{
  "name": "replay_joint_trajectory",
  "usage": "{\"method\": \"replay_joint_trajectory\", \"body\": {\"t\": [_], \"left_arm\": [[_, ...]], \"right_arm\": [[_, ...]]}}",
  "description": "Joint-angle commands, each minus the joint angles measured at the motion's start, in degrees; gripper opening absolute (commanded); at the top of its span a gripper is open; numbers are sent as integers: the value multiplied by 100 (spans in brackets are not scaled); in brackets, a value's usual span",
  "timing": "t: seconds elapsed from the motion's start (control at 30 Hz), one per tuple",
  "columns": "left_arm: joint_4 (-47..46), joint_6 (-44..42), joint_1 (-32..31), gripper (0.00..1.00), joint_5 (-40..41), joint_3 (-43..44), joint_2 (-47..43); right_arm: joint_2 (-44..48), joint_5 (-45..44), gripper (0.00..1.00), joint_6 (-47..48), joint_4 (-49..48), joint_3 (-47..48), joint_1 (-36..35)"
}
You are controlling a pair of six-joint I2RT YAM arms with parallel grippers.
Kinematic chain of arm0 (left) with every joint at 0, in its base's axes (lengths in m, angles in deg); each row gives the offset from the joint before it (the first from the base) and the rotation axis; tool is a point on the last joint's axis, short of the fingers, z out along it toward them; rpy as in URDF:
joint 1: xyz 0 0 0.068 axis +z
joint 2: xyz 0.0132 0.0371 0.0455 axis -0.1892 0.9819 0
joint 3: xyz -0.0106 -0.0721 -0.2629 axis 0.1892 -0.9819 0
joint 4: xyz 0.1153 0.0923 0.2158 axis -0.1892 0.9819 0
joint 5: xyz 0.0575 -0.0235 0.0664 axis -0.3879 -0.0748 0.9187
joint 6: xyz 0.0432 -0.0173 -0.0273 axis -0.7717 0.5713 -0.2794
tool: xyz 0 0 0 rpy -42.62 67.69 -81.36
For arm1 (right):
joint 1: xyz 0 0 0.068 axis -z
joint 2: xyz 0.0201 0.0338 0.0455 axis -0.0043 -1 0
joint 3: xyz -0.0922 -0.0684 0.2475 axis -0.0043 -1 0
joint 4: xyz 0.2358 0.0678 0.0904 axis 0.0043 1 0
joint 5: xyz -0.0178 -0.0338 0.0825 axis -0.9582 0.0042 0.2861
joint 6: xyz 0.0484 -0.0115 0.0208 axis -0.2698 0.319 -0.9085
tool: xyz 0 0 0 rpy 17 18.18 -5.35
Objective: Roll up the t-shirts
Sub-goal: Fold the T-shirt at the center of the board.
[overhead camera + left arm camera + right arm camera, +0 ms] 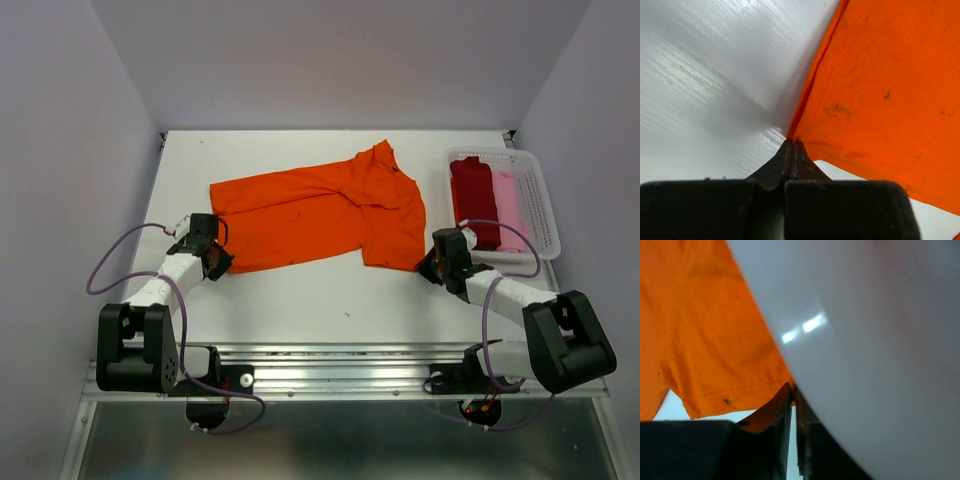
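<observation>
Nearest, the left gripper (216, 262) has its fingers pressed together on the near left corner of the orange shirt (320, 215), right at the hem. The right gripper (433, 266) sits at the shirt's near right corner, its fingers drawn almost together with the cloth edge at their tips, seemingly nipping it. The shirt lies spread flat across the middle of the table (300, 305). Its long axis runs left to right, with the hem toward the left edge and the shoulders and sleeves toward the right. It looks thin, light and limp, so it should sag and crease wherever it is unsupported. The stitched hems and corners are the firmest places to pinch, and both ends probably need to move evenly for a tidy roll. Farther off, by the far right corner, a white basket (541, 205) holds a dark red shirt (472, 195) and a pink shirt (508, 208) side by side
</observation>
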Motion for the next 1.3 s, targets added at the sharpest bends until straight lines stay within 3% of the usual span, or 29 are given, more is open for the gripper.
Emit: {"method": "replay_joint_trajectory", "body": {"t": [0.0,0.03,0.33,0.6,0.9,1.1,1.27], "left_arm": [[170,-57,37,0,5,-61,-191],[170,-57,37,0,5,-61,-191],[355,-4,37,0,-39,1,-392],[689,180,37,0,-91,-78,-735],[1233,505,36,0,-170,-70,-1394],[1348,646,37,0,-144,44,-1711],[1182,638,37,0,5,405,-1431]], "right_arm": [[-66,-351,5,14,-252,-27,34],[-66,-369,1,23,-243,8,34],[705,-219,1,129,-6,-36,-19],[1612,-483,1,225,872,-123,-72],[2192,-422,1,401,1400,341,-72],[2079,-430,1,612,1366,833,-72],[1447,-553,1,867,1032,1282,-72]]}}
